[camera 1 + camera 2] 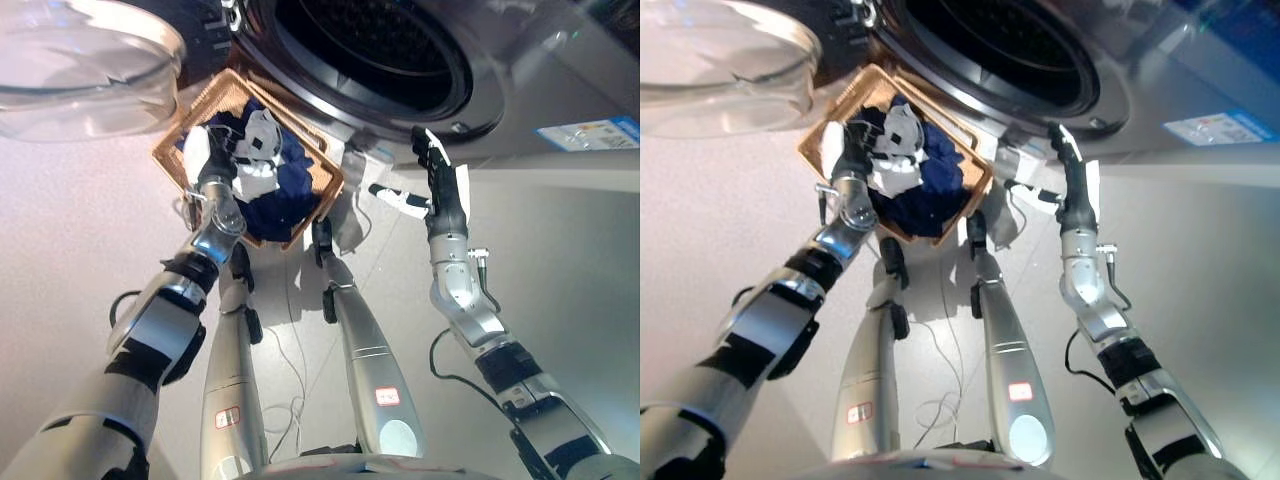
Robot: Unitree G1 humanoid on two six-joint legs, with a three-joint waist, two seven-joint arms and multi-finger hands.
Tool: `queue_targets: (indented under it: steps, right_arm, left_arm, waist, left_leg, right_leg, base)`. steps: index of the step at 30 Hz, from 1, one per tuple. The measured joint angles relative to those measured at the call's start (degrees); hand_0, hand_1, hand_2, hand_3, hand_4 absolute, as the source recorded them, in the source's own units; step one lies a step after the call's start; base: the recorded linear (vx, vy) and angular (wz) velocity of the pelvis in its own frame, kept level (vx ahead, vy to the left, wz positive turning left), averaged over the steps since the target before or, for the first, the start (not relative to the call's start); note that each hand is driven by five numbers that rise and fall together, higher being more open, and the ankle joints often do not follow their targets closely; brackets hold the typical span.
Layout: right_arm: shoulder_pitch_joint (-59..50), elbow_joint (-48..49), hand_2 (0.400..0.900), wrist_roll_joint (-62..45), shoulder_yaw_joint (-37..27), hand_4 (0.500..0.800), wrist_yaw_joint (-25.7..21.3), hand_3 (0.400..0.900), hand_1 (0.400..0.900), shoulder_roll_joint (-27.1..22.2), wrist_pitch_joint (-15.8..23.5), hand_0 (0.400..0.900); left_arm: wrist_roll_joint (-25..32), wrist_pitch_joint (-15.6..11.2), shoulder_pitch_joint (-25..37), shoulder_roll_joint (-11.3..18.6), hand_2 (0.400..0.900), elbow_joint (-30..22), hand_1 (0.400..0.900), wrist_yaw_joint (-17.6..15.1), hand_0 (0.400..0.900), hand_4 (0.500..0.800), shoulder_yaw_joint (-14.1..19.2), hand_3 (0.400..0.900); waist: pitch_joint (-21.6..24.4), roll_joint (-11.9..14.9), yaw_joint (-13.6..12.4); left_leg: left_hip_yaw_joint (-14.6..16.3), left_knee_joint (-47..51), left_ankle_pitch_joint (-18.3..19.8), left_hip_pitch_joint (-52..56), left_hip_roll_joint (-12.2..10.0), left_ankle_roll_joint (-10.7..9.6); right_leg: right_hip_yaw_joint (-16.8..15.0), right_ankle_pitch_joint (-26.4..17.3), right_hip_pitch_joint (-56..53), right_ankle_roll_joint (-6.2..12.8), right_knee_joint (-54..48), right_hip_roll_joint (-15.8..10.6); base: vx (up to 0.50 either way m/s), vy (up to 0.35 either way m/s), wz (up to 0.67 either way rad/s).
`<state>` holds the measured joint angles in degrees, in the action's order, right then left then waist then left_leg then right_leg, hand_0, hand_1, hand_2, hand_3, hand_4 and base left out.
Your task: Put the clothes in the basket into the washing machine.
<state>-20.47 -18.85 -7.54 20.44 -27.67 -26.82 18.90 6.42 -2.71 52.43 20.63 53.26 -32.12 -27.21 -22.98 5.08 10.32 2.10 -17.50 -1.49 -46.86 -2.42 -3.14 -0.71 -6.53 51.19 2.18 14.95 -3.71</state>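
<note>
I see one heap of navy and white clothes filling one wicker basket on the floor, just below the washing machine's open drum. My left hand reaches into the heap at the basket's left rim; I cannot tell its grip. My right hand hovers straight-fingered, well right of the basket.

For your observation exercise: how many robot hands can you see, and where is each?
2. The left robot hand is over the clothes in the brown woven basket; the right robot hand is raised below the washing machine's round opening.
</note>
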Motion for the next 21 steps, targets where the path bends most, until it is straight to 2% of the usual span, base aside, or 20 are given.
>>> queue_targets:
  steps: [2, 5, 9, 12, 17, 21]
  right_arm:
    - [0.3, -2.0, 0.9, -1.2, 0.0, 0.8, 1.1, 0.9, 0.9, 0.2, -0.6, 0.9]
    - [1.2, -4.9, 0.9, -3.0, 0.2, 0.8, 3.1, 0.9, 0.9, 1.1, -1.9, 0.9]
    - [4.8, -4.8, 0.9, -3.2, 0.0, 0.8, 4.7, 0.9, 0.9, 1.2, -2.0, 0.9]
    - [5.4, -4.9, 0.9, -4.3, 0.3, 0.8, 6.1, 0.9, 0.9, 1.3, -3.0, 0.9]
    - [6.3, -3.8, 0.9, -4.8, 0.1, 0.8, 7.0, 0.9, 0.9, 1.3, -3.4, 0.9]
    - [6.6, -3.1, 0.9, -4.8, 0.1, 0.8, 8.4, 0.9, 0.9, 1.2, -4.0, 0.9]
  left_arm:
    - [3.7, -1.9, -0.8, -0.8, 0.4, -1.0, 0.4, 1.8, 0.4, 0.5, 0.0, 0.4]
    - [13.4, -3.1, -3.7, -1.3, 0.4, -4.1, 0.4, 5.7, 0.4, 0.5, 0.4, 0.4]
    - [24.7, -7.1, -7.0, -3.1, 0.4, -8.6, 0.4, 8.9, 0.4, 0.5, 1.4, 0.4]
    - [34.3, -7.5, -6.8, -4.6, 0.4, -9.5, 0.4, 10.7, 0.4, 0.5, 3.4, 0.4]
    - [44.4, -8.7, -5.1, -6.4, 0.4, -10.1, 0.4, 12.3, 0.4, 0.5, 5.3, 0.4]
    - [51.4, -9.1, -1.9, -6.4, 0.4, -10.5, 0.4, 12.7, 0.4, 0.5, 7.4, 0.4]
  waist:
    - [0.0, 0.0, -0.4]
    - [0.0, 0.0, -0.5]
    - [0.8, -0.1, -0.6]
    - [0.7, -0.1, -0.4]
    - [0.8, 0.0, 0.5]
    - [0.8, -0.1, 2.0]
  left_leg:
    - [-0.1, 1.6, -0.7, 1.9, 0.1, 0.0]
    - [0.0, 5.9, -1.9, 7.3, 0.5, 0.0]
    - [0.0, 10.3, -3.2, 11.3, 0.6, 0.0]
    - [0.5, 13.4, -4.4, 14.3, 0.6, 0.0]
    - [1.0, 16.9, -5.2, 18.5, 0.4, -0.1]
    - [2.3, 19.1, -5.6, 21.9, 0.2, -0.1]
  right_leg:
    - [0.1, 0.0, -1.3, -0.01, -0.4, -0.1]
    - [0.1, -0.1, -5.5, -0.05, -2.2, -0.3]
    - [0.2, 0.2, -8.8, 0.28, -4.9, -0.3]
    - [0.1, -0.4, -10.4, 0.06, -5.6, -0.2]
    - [-0.2, -0.4, -13.5, 0.07, -7.3, 0.3]
    - [-0.7, -0.5, -15.4, 0.03, -8.2, 0.6]
  base:
    - [0.06, 0.013, 0.02]
    - [0.05, 0.009, -0.03]
    - [0.07, -0.005, -0.04]
    - [0.07, -0.005, -0.08]
    - [0.09, -0.012, -0.2]
    - [0.09, -0.019, -0.15]
